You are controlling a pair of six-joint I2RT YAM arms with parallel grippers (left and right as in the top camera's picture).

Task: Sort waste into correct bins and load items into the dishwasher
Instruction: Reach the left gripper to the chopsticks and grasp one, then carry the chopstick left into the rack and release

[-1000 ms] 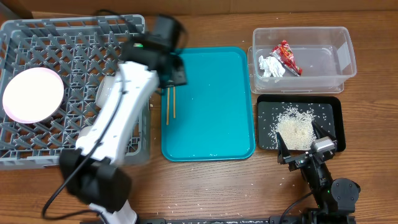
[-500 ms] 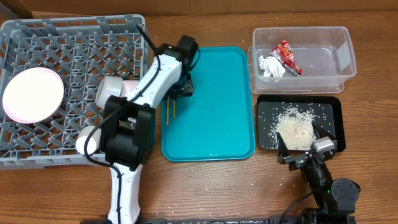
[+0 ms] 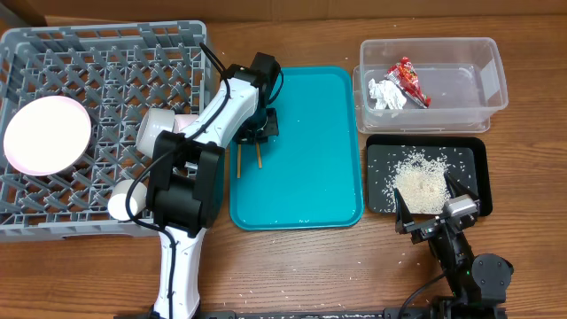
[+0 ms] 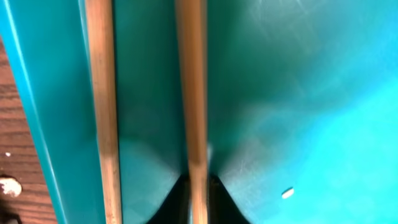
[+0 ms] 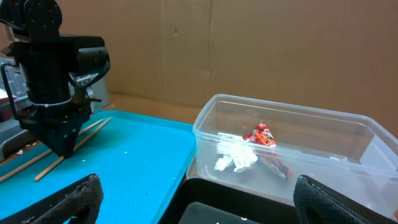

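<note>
Two wooden chopsticks lie along the left edge of the teal tray. My left gripper is shut on the right chopstick. The other chopstick lies free beside it. The grey dish rack holds a large white plate and a white cup. The clear tub contains the red wrapper and the white tissue. Rice is heaped in the black tray. My right gripper stands open and holds nothing at the black tray's near edge.
Another white round dish sits at the rack's near right corner, partly under my left arm. Stray rice grains dot the wooden table in front of the trays. My left arm lies across the rack's right side.
My left arm came down at the tray's left edge. Its jaws closed on the right chopstick, which has shifted a little to the right. The right arm stayed still.
</note>
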